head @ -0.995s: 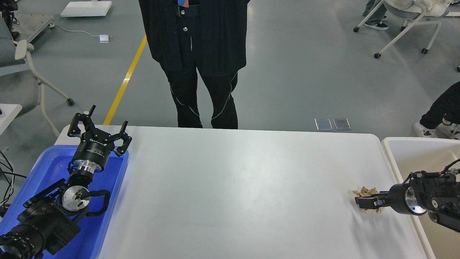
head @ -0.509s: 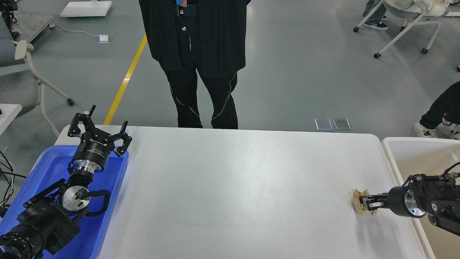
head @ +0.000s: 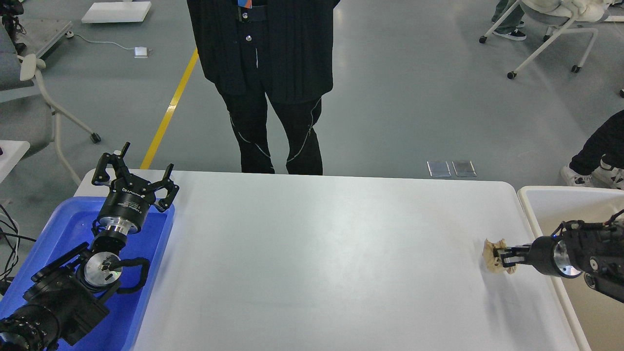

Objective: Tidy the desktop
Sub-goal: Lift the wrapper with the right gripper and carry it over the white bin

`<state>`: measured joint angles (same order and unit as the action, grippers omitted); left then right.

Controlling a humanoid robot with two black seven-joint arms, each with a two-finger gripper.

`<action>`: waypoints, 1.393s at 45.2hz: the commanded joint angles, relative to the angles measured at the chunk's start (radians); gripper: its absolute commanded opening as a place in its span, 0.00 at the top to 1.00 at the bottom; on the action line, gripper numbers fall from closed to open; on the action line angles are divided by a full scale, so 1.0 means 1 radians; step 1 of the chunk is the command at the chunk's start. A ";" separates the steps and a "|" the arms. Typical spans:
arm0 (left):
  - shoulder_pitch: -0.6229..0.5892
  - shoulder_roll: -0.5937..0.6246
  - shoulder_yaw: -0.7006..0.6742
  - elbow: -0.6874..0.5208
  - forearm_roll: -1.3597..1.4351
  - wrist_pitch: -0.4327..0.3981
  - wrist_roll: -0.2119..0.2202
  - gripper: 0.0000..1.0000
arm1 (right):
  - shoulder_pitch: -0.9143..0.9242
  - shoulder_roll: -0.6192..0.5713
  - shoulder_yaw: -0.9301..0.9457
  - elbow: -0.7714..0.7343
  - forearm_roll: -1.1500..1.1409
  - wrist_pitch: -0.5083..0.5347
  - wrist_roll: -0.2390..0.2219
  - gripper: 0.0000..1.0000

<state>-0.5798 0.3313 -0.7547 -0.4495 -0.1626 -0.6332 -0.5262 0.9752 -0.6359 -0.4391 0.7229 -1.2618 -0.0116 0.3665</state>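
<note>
The white desktop (head: 321, 253) fills the middle of the head view. A small crumpled beige paper wad (head: 491, 254) is at its right side, held off the surface. My right gripper (head: 499, 257) comes in from the right and is shut on the wad. My left gripper (head: 134, 174) is open and empty, raised over the far end of the blue tray (head: 146, 292) at the left.
A beige-white bin (head: 570, 204) stands against the desktop's right edge, just behind my right arm. A person in black (head: 268, 83) stands at the far edge of the desktop. Chairs stand on the floor at the left and at the far right.
My right gripper closed on the paper wad and lifted it, moving up and slightly toward the bin. The left arm has not moved.
</note>
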 commanded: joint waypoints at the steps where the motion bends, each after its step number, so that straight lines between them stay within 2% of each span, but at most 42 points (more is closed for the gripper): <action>1: 0.000 0.000 0.000 0.002 0.000 0.000 0.000 0.00 | 0.083 -0.054 0.000 0.032 0.090 0.012 0.023 1.00; 4: 0.000 0.000 0.000 0.000 0.000 0.000 0.000 0.00 | 0.115 -0.088 0.002 0.076 0.145 0.042 0.075 1.00; 8: 0.000 0.000 0.000 0.000 0.000 0.000 0.000 0.00 | 0.186 -0.155 0.003 0.156 0.211 0.123 0.169 1.00; 11: 0.000 0.000 0.000 0.000 0.000 0.000 0.000 0.00 | 0.237 -0.209 0.023 0.214 0.274 0.189 0.212 1.00; 14: 0.000 0.000 0.000 0.000 0.000 0.000 0.000 0.00 | 0.276 -0.275 0.078 0.246 0.362 0.266 0.221 1.00; 20: 0.000 0.000 0.000 0.000 0.000 0.000 0.000 0.00 | 0.290 -0.333 0.175 0.242 0.387 0.355 0.221 1.00; 33: 0.000 0.000 0.000 0.000 0.000 0.000 0.000 0.00 | 0.292 -0.432 0.333 0.237 0.400 0.487 0.219 1.00; 40: 0.000 0.000 0.000 0.000 0.000 0.000 0.000 0.00 | 0.292 -0.452 0.368 0.217 0.401 0.518 0.218 1.00; 45: 0.000 0.000 0.000 0.000 0.000 0.000 0.000 0.00 | 0.292 -0.452 0.375 0.144 0.403 0.524 0.219 1.00; 52: 0.000 0.000 0.000 0.000 0.000 0.000 0.000 0.00 | 0.275 -0.420 0.370 -0.037 0.475 0.524 0.218 1.00; 63: 0.000 0.000 0.000 0.000 0.000 0.000 0.000 0.00 | 0.165 -0.217 0.361 -0.509 0.633 0.521 0.216 1.00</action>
<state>-0.5798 0.3313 -0.7547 -0.4494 -0.1626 -0.6332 -0.5261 1.2265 -0.9994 -0.0830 0.6030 -0.7523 0.5041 0.5835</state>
